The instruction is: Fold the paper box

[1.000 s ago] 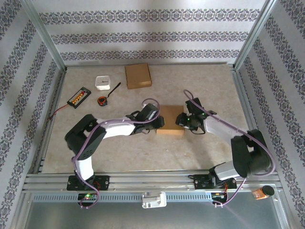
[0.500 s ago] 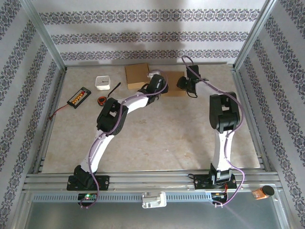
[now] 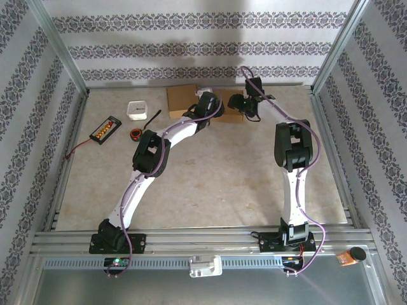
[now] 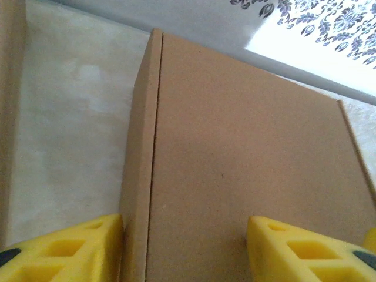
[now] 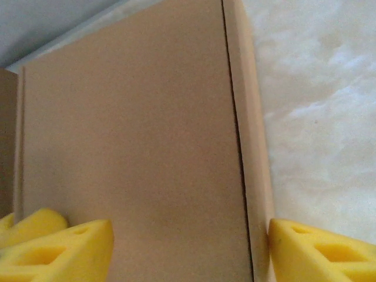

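Observation:
A closed brown paper box (image 3: 227,103) lies flat at the back of the table, between my two grippers. My left gripper (image 3: 208,105) is at its left end, my right gripper (image 3: 243,103) at its right end. In the left wrist view the box (image 4: 235,164) fills the frame; the left gripper (image 4: 185,252) is open, one yellow finger (image 4: 64,252) beside the box's side wall and the other over the lid. In the right wrist view the right gripper (image 5: 191,252) is open in the same way across the box (image 5: 135,141), with one finger (image 5: 320,249) at its side wall.
A second brown box (image 3: 183,100) lies just left of the first, near the back wall. Further left are a small white box (image 3: 137,110), a black stick (image 3: 152,119), a small ring (image 3: 137,133) and a black tray with orange pieces (image 3: 105,129).
Both arms carried the box from the middle of the table to the back and stretched out. Both grippers' jaws have widened.

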